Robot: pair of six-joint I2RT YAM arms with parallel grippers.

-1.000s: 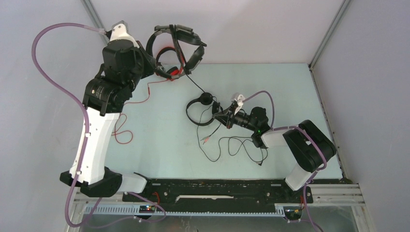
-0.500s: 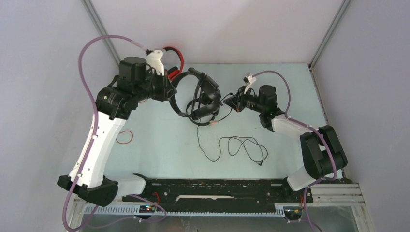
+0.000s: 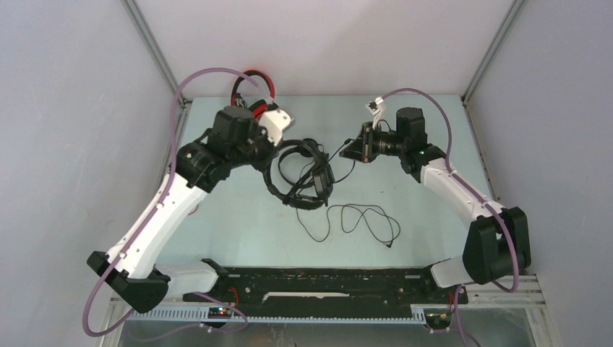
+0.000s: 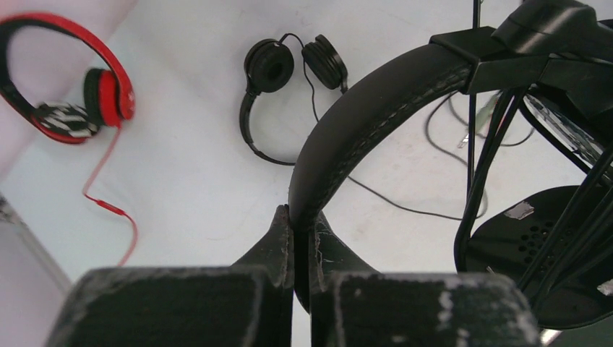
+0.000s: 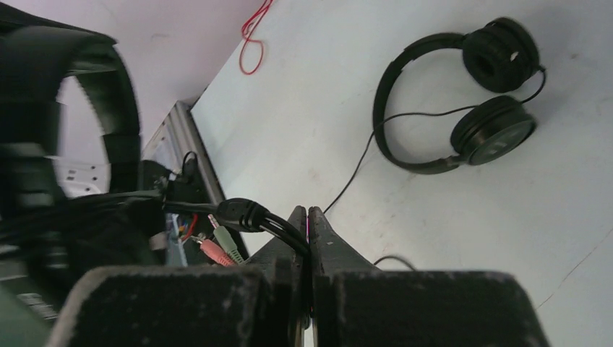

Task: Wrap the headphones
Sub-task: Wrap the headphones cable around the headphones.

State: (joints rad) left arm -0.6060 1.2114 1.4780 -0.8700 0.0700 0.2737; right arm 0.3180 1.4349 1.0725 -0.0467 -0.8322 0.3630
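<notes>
My left gripper (image 3: 270, 153) (image 4: 302, 217) is shut on the padded headband of a large black headset (image 3: 307, 181) (image 4: 376, 116) and holds it above the middle of the table. My right gripper (image 3: 346, 152) (image 5: 307, 213) is shut on that headset's black cable, just behind its splitter with the pink and green plugs (image 5: 217, 249). A smaller black headset (image 4: 289, 79) (image 5: 463, 108) lies flat on the table below; in the top view the held headset partly hides it. The red headset (image 3: 249, 83) (image 4: 72, 94) lies at the back left.
A thin black cable (image 3: 361, 220) lies in loose loops on the table toward the front. The red cable (image 4: 108, 195) trails on the table by the left wall. Grey walls close the table on three sides.
My left arm has swung from the back left to the table's middle, carrying the large black headset. My right arm has moved back and right with the cable end.
</notes>
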